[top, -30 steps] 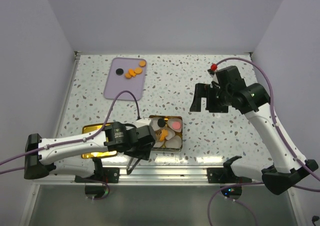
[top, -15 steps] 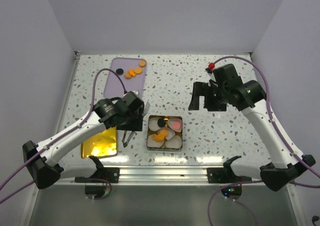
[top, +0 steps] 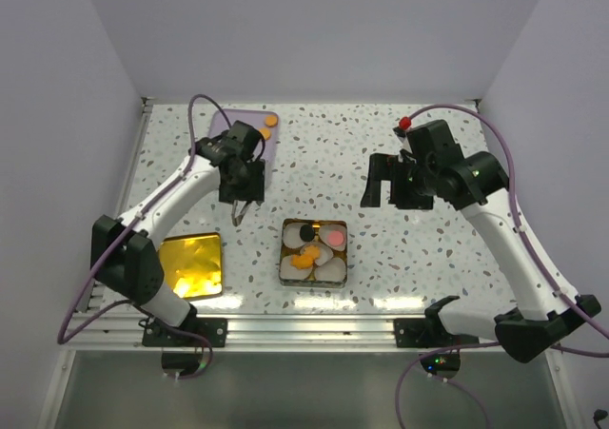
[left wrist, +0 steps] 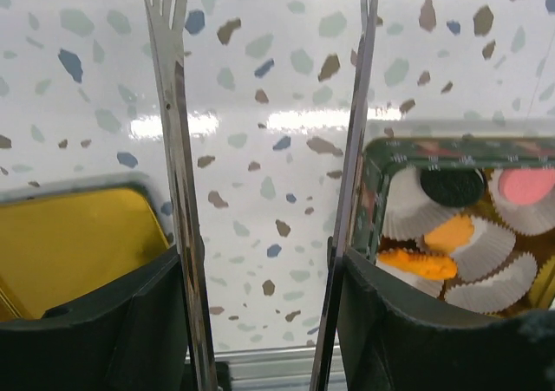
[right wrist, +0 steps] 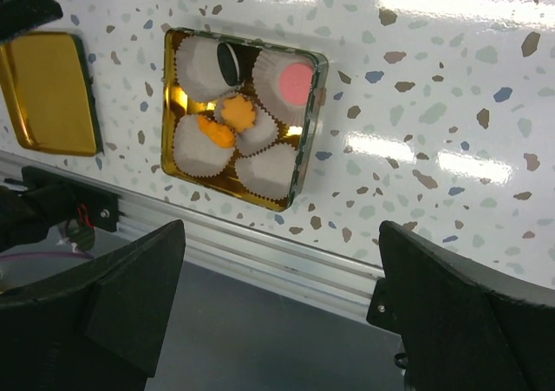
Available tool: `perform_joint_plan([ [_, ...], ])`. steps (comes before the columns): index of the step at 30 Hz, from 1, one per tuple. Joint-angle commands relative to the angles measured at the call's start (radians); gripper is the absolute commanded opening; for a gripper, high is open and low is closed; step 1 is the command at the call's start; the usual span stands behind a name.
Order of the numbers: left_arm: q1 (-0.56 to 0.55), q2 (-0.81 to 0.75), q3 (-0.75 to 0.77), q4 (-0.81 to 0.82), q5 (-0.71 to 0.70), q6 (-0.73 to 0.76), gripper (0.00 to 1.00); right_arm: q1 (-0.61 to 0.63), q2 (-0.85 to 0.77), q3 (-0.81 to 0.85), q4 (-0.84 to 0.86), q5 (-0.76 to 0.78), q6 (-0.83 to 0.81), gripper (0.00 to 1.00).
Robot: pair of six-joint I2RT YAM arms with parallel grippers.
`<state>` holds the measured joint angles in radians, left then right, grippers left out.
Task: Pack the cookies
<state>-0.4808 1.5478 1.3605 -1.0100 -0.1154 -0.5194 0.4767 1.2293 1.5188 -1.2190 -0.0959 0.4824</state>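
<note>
The cookies are in two places. A black (top: pixel 304 231), a pink (top: pixel 335 236) and orange ones (top: pixel 306 256) lie in white paper cups inside the open square tin (top: pixel 283 258). Orange ones (top: pixel 269 123) show on the purple tray (top: pixel 217 118), which my left arm mostly hides. My left gripper (top: pixel 244 187) hovers at the tray's near edge, part open, holding metal tongs (left wrist: pixel 179 148) whose tips (top: pixel 238 216) point toward the tin with nothing between them. The left wrist view shows the tin (left wrist: pixel 373 179) at right. My right gripper (top: pixel 388 187) hangs open and empty, right of the tin.
The tin's gold lid (top: pixel 190 265) lies flat to the left of the tin, near the front rail (top: pixel 314 329). White walls close the table on three sides. A red knob (top: pixel 406 125) sits on the right arm's wrist.
My left arm has swung from the tin's front left side back toward the purple tray, carrying the tongs. The right arm has barely moved.
</note>
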Motion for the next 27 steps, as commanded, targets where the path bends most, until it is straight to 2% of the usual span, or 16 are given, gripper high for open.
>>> perform_joint_plan([
  [1, 0.067, 0.064, 0.078, 0.06, 0.036, 0.097, 0.63, -0.003, 0.008, 0.049, -0.022, 0.033, 0.002, 0.97],
  [15, 0.215, 0.347, 0.251, 0.11, 0.098, 0.203, 0.63, -0.004, 0.11, 0.113, -0.046, 0.074, -0.019, 0.97],
  [27, 0.242, 0.558, 0.475, 0.067, 0.108, 0.246, 0.62, -0.003, 0.22, 0.182, -0.033, 0.094, -0.041, 0.97],
])
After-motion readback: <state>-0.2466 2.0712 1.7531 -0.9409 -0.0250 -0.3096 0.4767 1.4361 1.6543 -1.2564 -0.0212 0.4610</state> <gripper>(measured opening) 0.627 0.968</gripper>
